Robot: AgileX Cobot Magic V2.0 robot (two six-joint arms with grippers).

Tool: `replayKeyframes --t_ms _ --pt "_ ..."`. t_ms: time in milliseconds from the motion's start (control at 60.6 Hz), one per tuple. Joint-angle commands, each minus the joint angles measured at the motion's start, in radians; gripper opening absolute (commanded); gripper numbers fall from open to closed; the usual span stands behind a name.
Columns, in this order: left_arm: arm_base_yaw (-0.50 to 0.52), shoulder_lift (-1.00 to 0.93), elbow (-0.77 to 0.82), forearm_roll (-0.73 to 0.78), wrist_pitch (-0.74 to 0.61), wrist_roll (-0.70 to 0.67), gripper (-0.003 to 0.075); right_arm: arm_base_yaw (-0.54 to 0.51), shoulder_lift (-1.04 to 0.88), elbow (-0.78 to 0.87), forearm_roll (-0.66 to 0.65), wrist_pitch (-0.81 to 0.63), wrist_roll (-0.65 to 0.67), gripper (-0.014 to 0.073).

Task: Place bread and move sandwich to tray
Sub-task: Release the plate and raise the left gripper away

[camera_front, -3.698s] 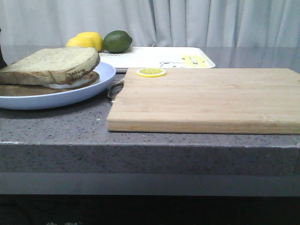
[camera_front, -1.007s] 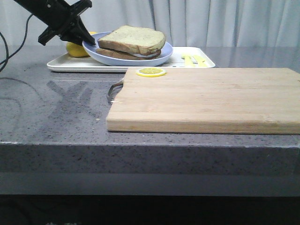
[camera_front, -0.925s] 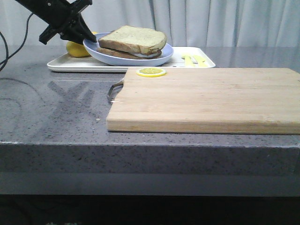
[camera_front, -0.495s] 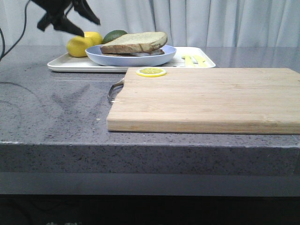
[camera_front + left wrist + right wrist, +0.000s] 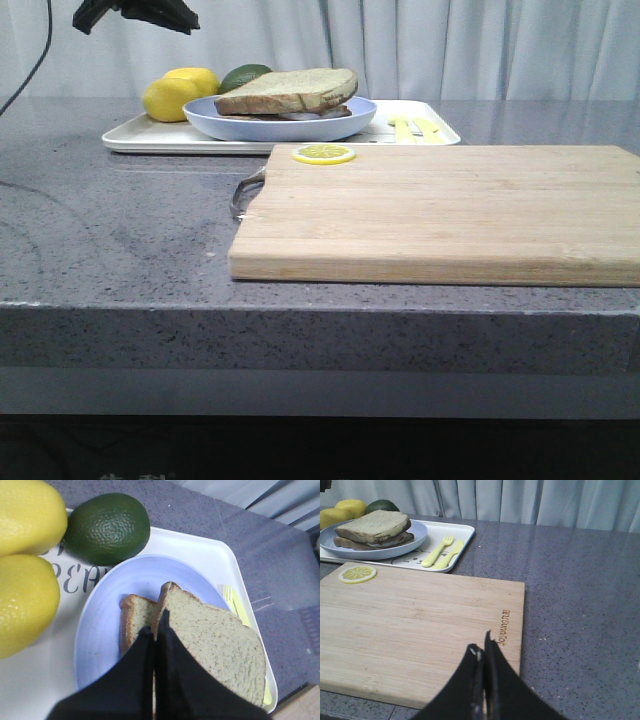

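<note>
**Sandwich on plate, plate on tray; left arm lifted clear**

The sandwich lies on the pale-blue plate; top bread thick, speckled, sitting askew over the lower slice; white filling shows at the edge in the front view. The plate rests on the white tray at the back of the worktop; two lemons and a lime share the tray's far left end; yellow fork and knife lie at its other end.

Left gripper hangs above the tray's far left end; fingers pressed together, nothing between them. Right gripper hovers over the cutting board; fingers likewise closed and empty. A lemon slice sits on the board's far corner.

Judgement: placement looks finished; the step in hand is withdrawal. Best done by rising straight up, clear of the plate rim, before any sideways travel; the top slice is off-centre and a brush could slide it off.

Hard to make out: the filling is mostly hidden under the top slice; the left arm is cut off at the front view's upper edge; the tray's printed lettering is half hidden by the lemons and plate; whether the plate sits fully flat cannot be told.
</note>
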Motion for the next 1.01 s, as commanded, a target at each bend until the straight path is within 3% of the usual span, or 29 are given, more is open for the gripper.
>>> replayKeyframes --t_ms 0,231,363,512,677,991 --pt "0.004 -0.119 -0.111 0.003 -0.008 0.0 -0.0019 -0.003 0.01 -0.027 0.008 -0.076 -0.004 -0.0059" --pt "-0.01 -0.241 -0.1 0.198 -0.006 0.026 -0.0019 -0.003 0.01 -0.027 0.031 -0.076 -0.004 -0.0059" --pt "-0.049 -0.326 0.004 0.302 -0.006 0.039 -0.0019 -0.003 0.01 -0.027 0.031 -0.075 -0.004 -0.0059" --pt "-0.09 -0.483 0.325 0.469 -0.006 0.087 -0.0019 -0.003 0.01 -0.027 0.031 -0.054 -0.004 -0.0059" --pt "-0.081 -0.663 0.715 0.524 -0.016 0.137 -0.0019 -0.003 0.01 -0.027 0.031 -0.054 -0.004 -0.0059" --pt "-0.053 -1.049 1.362 0.522 -0.309 0.152 -0.0019 -0.003 0.01 -0.027 0.031 -0.054 -0.004 -0.0059"
